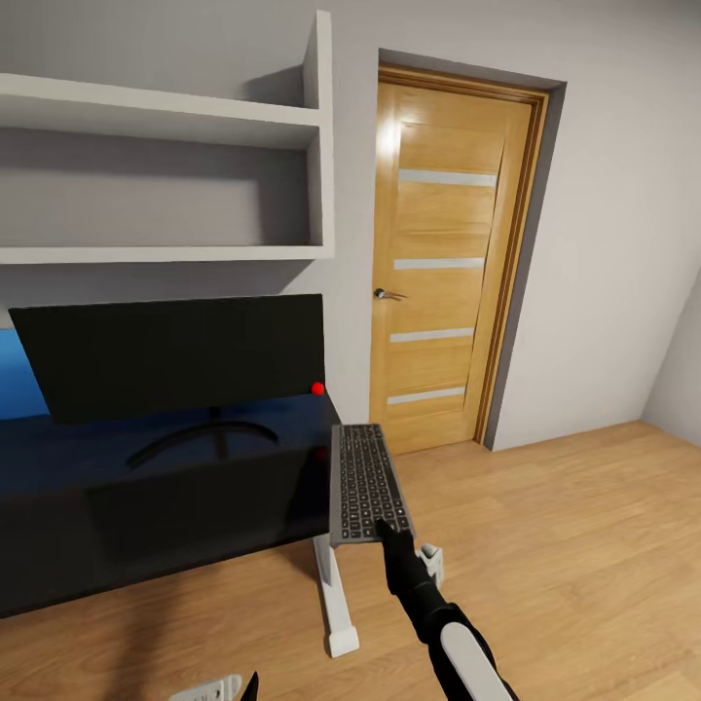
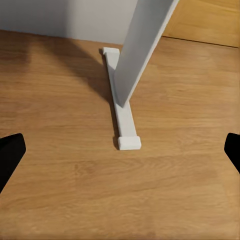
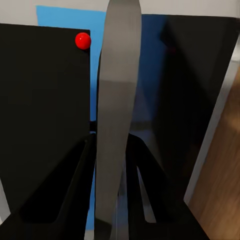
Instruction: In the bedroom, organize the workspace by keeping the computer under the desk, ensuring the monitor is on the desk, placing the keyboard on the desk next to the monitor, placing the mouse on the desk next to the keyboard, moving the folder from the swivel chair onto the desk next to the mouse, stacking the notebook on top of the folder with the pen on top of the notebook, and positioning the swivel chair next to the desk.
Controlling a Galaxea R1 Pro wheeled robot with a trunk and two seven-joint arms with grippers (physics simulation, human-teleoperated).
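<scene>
Right now the right gripper (image 1: 382,531) pinches the keyboard (image 1: 365,482) by its near end, holding it in the air just off the desk (image 1: 146,506) edge, beside the monitor (image 1: 170,355), presumably to set it down there. Meanwhile the left gripper (image 2: 120,150) hangs spread wide over bare floor (image 2: 60,150).

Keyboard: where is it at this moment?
In the head view the keyboard is held in the right gripper, in the air just off the right end of the desk, right of the monitor and in front of the door.
</scene>
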